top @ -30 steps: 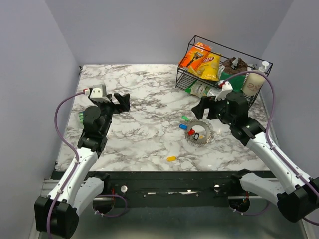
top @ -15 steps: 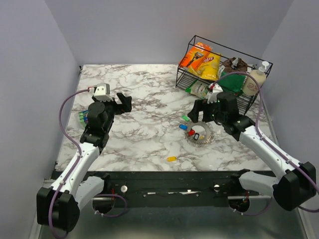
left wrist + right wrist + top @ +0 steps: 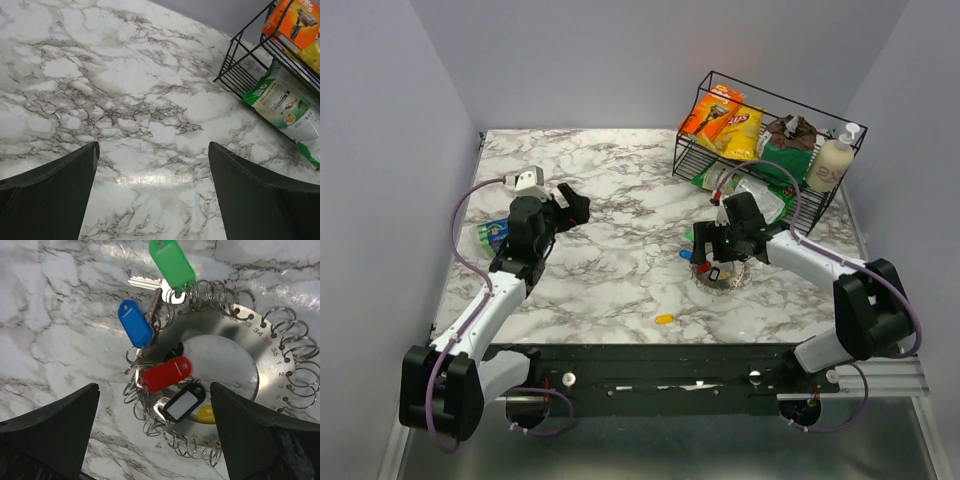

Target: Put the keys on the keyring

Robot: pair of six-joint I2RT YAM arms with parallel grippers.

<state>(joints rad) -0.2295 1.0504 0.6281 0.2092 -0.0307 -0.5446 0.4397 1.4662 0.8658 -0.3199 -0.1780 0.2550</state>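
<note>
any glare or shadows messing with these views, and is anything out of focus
Left wrist view: one bright glare patch on the marble table, otherwise evenly lit. Right wrist view: a dark shadow lies across part of the keyring, while the keys are sharp. Top external view: soft even light, but the keys are too small to show detail.

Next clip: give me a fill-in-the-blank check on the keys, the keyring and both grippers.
The right gripper hangs over the keyring with its jaws ___. In the right wrist view, the key between the blue key and the black key is ___. The key lying alone near the table front edge is ___. The left gripper, over bare tabletop, is ___.
Missing words: open; red; yellow; open.
</note>
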